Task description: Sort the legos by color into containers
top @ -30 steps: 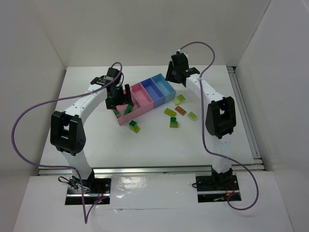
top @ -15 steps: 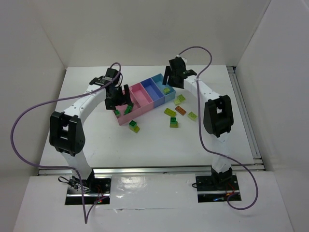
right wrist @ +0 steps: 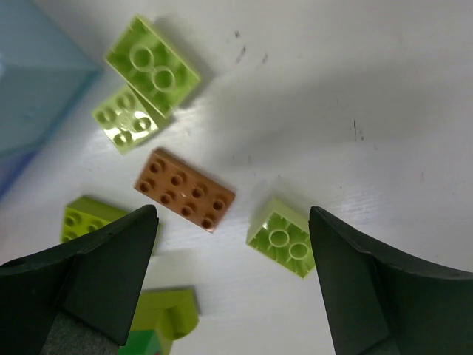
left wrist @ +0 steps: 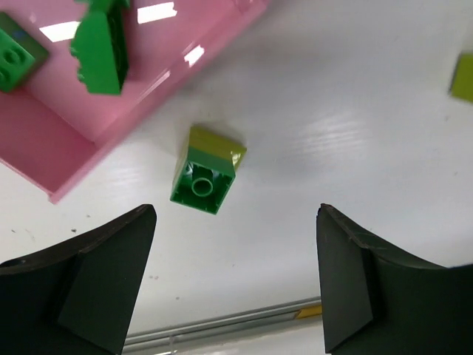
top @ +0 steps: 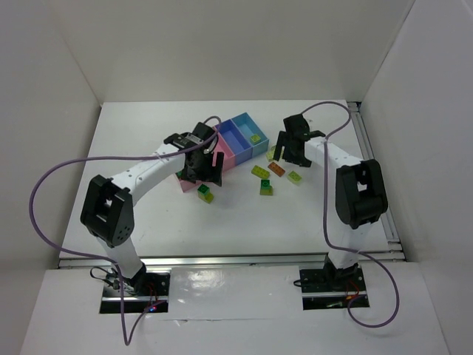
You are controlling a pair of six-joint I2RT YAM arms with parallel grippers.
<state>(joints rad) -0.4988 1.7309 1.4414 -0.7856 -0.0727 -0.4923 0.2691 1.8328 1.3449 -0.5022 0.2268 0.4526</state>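
The left claw (left wrist: 235, 222) hangs wide open and empty above a two-colour piece (left wrist: 208, 180), dark green joined to yellow-green, which lies tipped on the worktop (left wrist: 355, 133) just beside the wall of the pink bin (left wrist: 66, 140). Two dark green bricks (left wrist: 100, 52) already sit in that bin. The risk here is twofold. If the joined pair goes into one bin as it is, one colour ends up in the wrong place. And with the piece so near the bin, a descending finger could strike the wall and shove the whole row of containers (top: 238, 140)

The right claw (right wrist: 230, 222) is equally wide and holds nothing, poised over the orange brick (right wrist: 185, 189). Yellow-green bricks (right wrist: 290, 238) crowd round it, one just beside its corner. The orange brick lies at a slant to the jaws, so closing on it may twist it out or trap a neighbour along with it. A brick caught only by a corner would probably drop on the way to the bins
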